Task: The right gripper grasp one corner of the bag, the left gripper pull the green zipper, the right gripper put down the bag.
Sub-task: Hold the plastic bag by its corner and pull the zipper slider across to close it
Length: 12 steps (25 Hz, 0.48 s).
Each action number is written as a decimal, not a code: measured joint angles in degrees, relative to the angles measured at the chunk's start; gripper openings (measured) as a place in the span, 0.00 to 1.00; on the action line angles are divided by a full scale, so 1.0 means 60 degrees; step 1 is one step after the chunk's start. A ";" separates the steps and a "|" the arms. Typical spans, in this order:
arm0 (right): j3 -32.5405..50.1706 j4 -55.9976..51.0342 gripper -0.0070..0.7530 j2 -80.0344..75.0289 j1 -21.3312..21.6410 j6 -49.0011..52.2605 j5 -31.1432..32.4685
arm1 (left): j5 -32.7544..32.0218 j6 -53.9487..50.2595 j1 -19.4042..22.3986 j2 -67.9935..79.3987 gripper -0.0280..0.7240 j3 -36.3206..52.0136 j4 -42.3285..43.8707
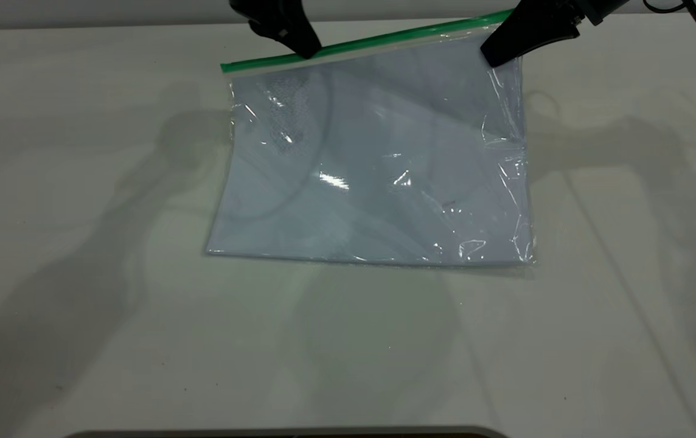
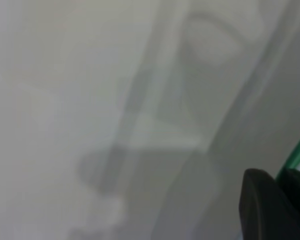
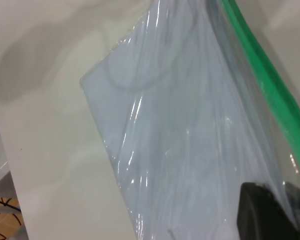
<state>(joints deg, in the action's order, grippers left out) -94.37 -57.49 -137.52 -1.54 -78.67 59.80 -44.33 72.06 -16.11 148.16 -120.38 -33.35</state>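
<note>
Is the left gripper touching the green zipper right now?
Touching. In the exterior view the left gripper tip sits directly on the green zipper, with no gap between them.

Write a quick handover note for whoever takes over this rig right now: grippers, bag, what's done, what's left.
Right gripper: shut on the bag's far right corner, holding that edge raised off the table.
Left gripper: at the green zipper, toward its left end; grip unclear.
Bag: near edge resting on the table, paper inside.
Done: corner grasped.
Left: finish the zipper pull if needed, then lay the bag down.
</note>
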 joint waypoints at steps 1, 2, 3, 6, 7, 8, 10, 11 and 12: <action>0.0000 0.0000 0.05 0.0000 0.0000 0.0000 0.0000 | -0.0027 0.0000 0.0068 0.0000 0.14 0.0000 0.0016; 0.0000 -0.0009 0.05 0.0000 0.0000 0.0000 0.0000 | -0.0069 0.0000 0.0123 0.0000 0.14 0.0000 0.0016; 0.0000 -0.0008 0.05 0.0000 0.0000 0.0000 0.0000 | -0.0081 0.0000 0.0194 0.0000 0.14 0.0000 0.0068; 0.0000 -0.0008 0.05 0.0000 0.0000 0.0000 0.0000 | -0.0174 -0.0010 0.0397 0.0000 0.14 0.0000 0.0211; 0.0000 -0.0008 0.05 0.0000 0.0000 0.0000 0.0000 | -0.0212 -0.0010 0.0470 0.0000 0.14 0.0000 0.0263; 0.0000 -0.0021 0.05 0.0000 0.0000 0.0000 0.0000 | -0.0257 -0.0010 0.0523 0.0000 0.14 0.0000 0.0263; 0.0000 -0.0034 0.05 0.0000 0.0000 0.0000 0.0000 | -0.0326 -0.0010 0.0616 0.0000 0.14 0.0000 0.0282; 0.0000 -0.0034 0.05 0.0000 0.0000 0.0000 0.0000 | -0.0333 -0.0010 0.0661 0.0000 0.14 0.0000 0.0290; 0.0000 -0.0034 0.05 0.0000 0.0000 0.0000 0.0000 | -0.0344 -0.0010 0.0692 0.0000 0.14 0.0000 0.0313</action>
<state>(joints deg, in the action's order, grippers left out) -94.37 -57.70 -137.52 -1.54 -78.67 59.80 -46.39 72.00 -11.96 148.16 -120.38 -31.47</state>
